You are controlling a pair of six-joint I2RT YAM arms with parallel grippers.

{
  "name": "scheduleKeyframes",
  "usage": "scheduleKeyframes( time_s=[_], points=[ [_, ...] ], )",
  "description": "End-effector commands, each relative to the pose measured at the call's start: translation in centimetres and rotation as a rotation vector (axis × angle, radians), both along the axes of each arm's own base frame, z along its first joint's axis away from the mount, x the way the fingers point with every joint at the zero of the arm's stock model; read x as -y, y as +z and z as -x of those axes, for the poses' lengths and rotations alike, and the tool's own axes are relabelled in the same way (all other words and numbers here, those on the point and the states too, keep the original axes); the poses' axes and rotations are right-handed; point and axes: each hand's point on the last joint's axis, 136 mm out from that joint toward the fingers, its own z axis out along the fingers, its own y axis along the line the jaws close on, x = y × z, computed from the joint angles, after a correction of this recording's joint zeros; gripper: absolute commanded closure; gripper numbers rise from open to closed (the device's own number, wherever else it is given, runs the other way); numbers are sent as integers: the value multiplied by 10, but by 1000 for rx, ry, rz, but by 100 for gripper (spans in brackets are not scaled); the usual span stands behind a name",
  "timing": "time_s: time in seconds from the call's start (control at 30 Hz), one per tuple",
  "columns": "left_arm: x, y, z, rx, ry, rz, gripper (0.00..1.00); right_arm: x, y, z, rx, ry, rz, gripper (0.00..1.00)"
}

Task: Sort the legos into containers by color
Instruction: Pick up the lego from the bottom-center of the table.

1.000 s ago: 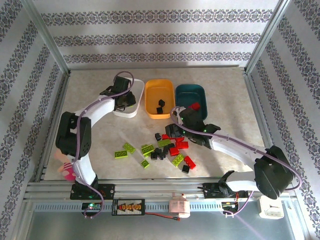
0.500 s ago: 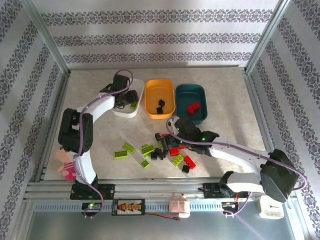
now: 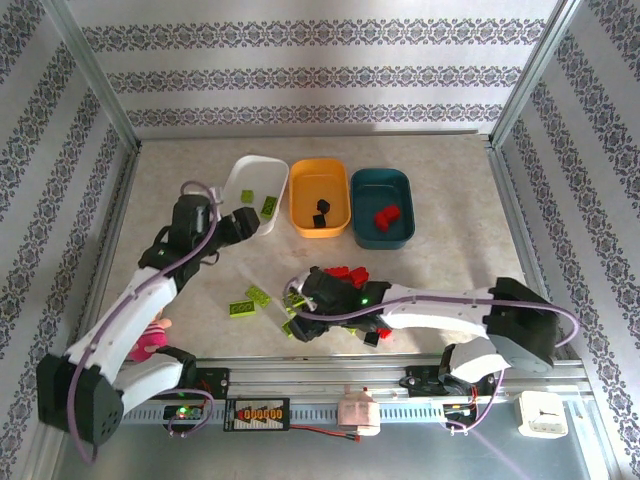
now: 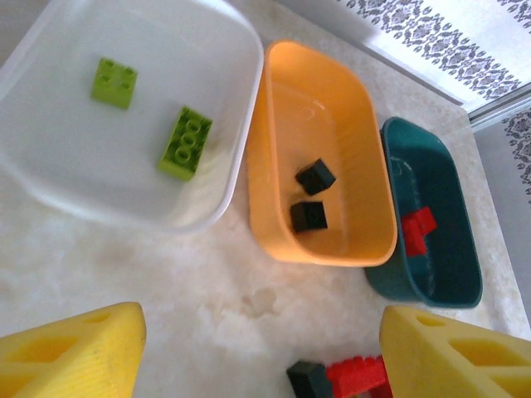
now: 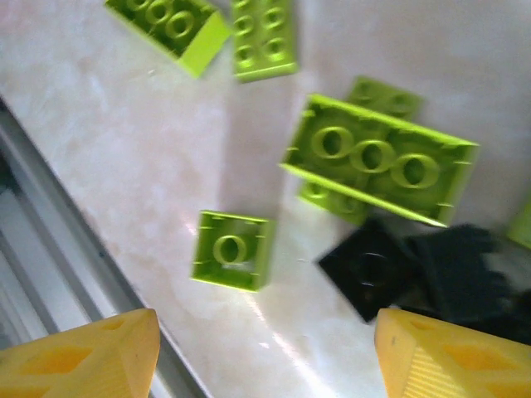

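Swung off the teal tray (image 3: 381,178), leaving a red brick (image 3: 385,213) inside, and brought the right gripper (image 5: 265,332) over the near-left edge of the loose pile (image 3: 345,273), spread wide and empty above a small lime brick (image 5: 232,250). Drawn back from the white tray (image 4: 166,41) with the left gripper (image 4: 261,332) likewise parted and holding nothing, leaving two lime legos (image 4: 184,143) inside. Reads as two deliveries done, a green pick probably next, most bricks unsorted.
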Motion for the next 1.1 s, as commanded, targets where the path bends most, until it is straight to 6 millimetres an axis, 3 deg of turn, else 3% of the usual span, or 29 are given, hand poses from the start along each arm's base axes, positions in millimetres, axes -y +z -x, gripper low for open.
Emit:
scheduleKeyframes(
  time_s=[0.0, 0.17, 0.33, 0.37, 0.67, 0.8, 0.93, 1.07],
  points=[
    [-4, -4, 27, -22, 1, 12, 23, -15, -1, 2, 10, 4, 26, 31],
    [-15, -7, 52, -20, 11, -5, 14, -31, -14, 8, 10, 49, 93, 30],
    [-20, -8, 62, -13, 20, -14, 7, -27, -33, 6, 7, 57, 188, 38],
    [-21, -7, 63, -7, 24, -14, 1, -26, -35, 5, 10, 54, 203, 39],
    [-25, 1, 64, 24, 39, -23, 0, -22, -56, 1, 17, 60, 294, 44],
    [-29, 0, 64, 22, 53, -39, 0, -26, -58, -1, 21, 68, 296, 49],
    [-31, 1, 64, 26, 58, -51, 0, -29, -57, 0, 18, 85, 289, 62],
    [-34, 2, 64, 31, 69, -68, 0, -34, -39, -1, 18, 96, 217, 72]
  ],
)
